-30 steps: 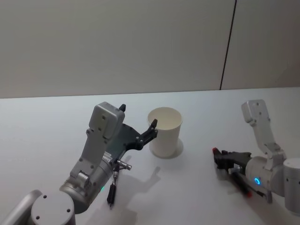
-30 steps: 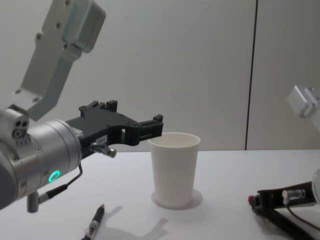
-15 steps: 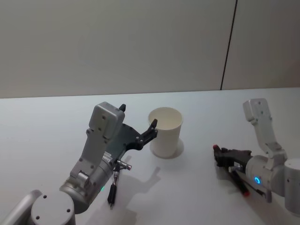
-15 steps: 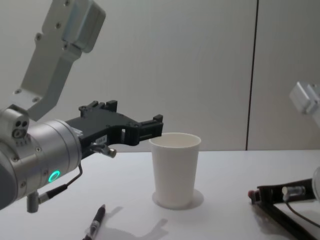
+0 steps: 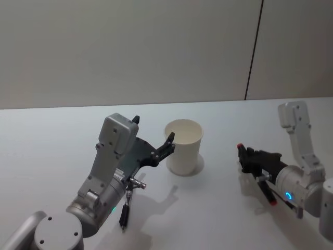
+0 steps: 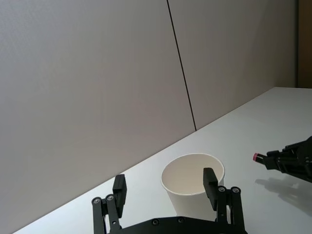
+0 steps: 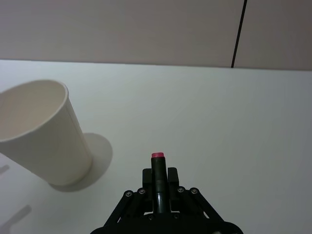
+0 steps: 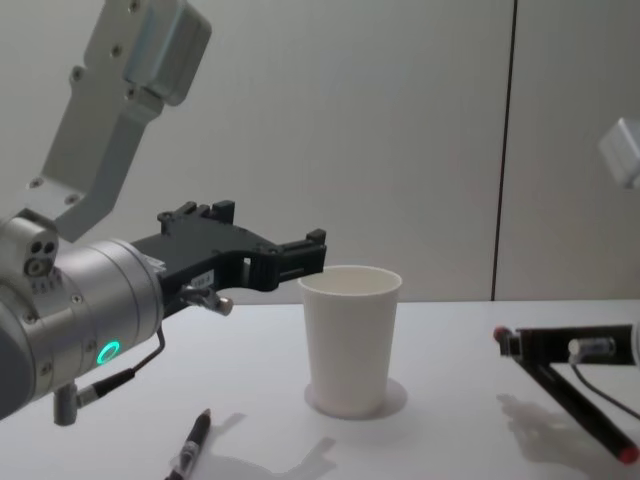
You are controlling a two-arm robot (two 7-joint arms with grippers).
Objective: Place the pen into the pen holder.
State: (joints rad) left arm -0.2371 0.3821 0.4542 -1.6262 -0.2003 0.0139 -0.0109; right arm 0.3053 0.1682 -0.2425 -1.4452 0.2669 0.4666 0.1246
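White table point(image 5: 52, 156), grey wall point(image 5: 130, 52). At frame right the right gripper point(image 5: 245, 158) clamped a dark pink-tipped pen point(image 7: 157, 168), apart from the white paper cup point(image 5: 183, 146). Pen probably light, stiff, slick; mid-barrel hold looked safest. The left gripper point(image 5: 153, 128) hovered centre-left, jaws apart.

A white table point(image 5: 52, 135) stands before a pale wall point(image 5: 130, 52) with a dark seam point(image 5: 253, 49).

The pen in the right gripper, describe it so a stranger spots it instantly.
On the white table, look right of the central paper cup. The right gripper is shut on a dark pen with a pink-red tip, held off the surface; the other pen lies flat by the left arm.
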